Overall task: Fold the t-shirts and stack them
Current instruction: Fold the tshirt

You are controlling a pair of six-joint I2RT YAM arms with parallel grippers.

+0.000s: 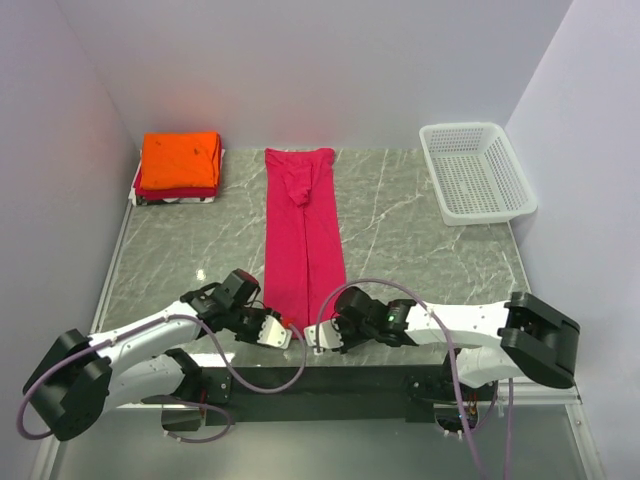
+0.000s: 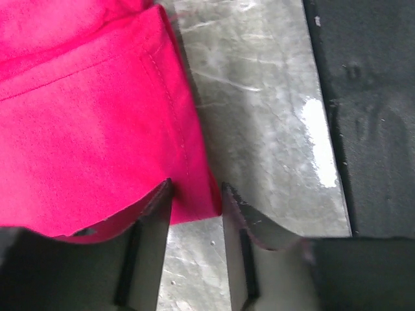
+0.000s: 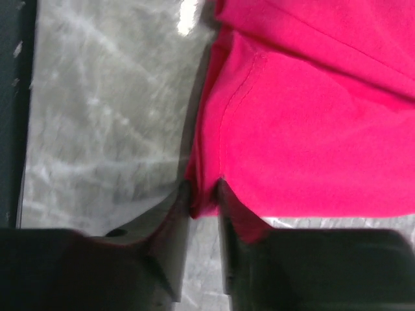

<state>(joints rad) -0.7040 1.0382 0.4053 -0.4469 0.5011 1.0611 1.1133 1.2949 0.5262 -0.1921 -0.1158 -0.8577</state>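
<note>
You have the pink t-shirt [image 1: 303, 235] lying down the middle of the table [image 1: 420, 250], folded lengthwise into one long, narrow strip. Its far end reaches almost to the back edge, where the cloth bunches into a small rumpled lump, and its near end stops just short of the arm bases. The cloth is a flat, strong crimson-pink, mostly smooth, with a faint crease running along its length and a stitched hem at the near end.

Your left gripper [image 1: 283, 333] sits low at the strip's near left corner, and your right gripper [image 1: 318, 340] at its near right corner, the two close together.

In the left wrist view the hem corner lies between the tips of the left gripper [image 2: 196, 184], with the cloth filling most of a fairly narrow gap. You cannot tell from here whether the fingers [image 2: 152, 227] actually pinch it.

In the right wrist view the right gripper [image 3: 202, 183] stands narrower, a tip of the hem tucked between its fingers [image 3: 170, 227]. Whether that is a firm grip you cannot tell either.

At the far left corner a folded orange t-shirt [image 1: 180, 155] rests on a folded red t-shirt [image 1: 178, 188], both neat rectangles. A white mesh basket [image 1: 460, 128] stands at the far right corner, well apart from the strip
</note>
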